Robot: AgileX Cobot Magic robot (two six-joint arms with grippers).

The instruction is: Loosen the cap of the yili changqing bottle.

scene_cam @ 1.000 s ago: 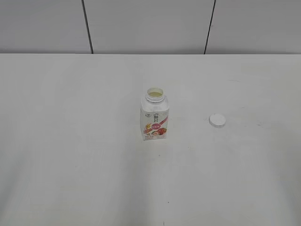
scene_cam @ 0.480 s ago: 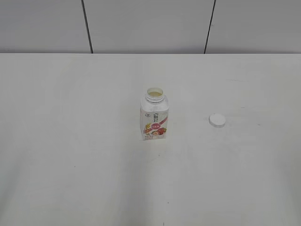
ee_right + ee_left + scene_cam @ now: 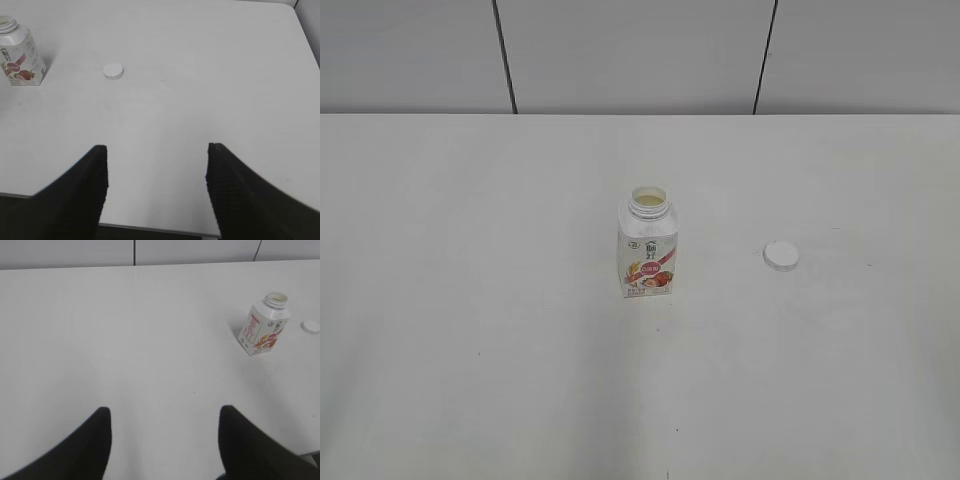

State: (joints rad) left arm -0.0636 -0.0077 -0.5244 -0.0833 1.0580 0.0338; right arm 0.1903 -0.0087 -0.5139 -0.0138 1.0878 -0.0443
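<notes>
The yili changqing bottle stands upright mid-table, white with a red-pink label, its wide neck open and uncapped. It also shows in the left wrist view and the right wrist view. The white cap lies flat on the table to the bottle's right, apart from it; it shows in the right wrist view and at the edge of the left wrist view. My left gripper is open and empty, far from the bottle. My right gripper is open and empty near the table's front edge. Neither gripper shows in the exterior view.
The white table runs back to a grey panelled wall. The table's near edge shows under my right gripper, and its right edge at the far right.
</notes>
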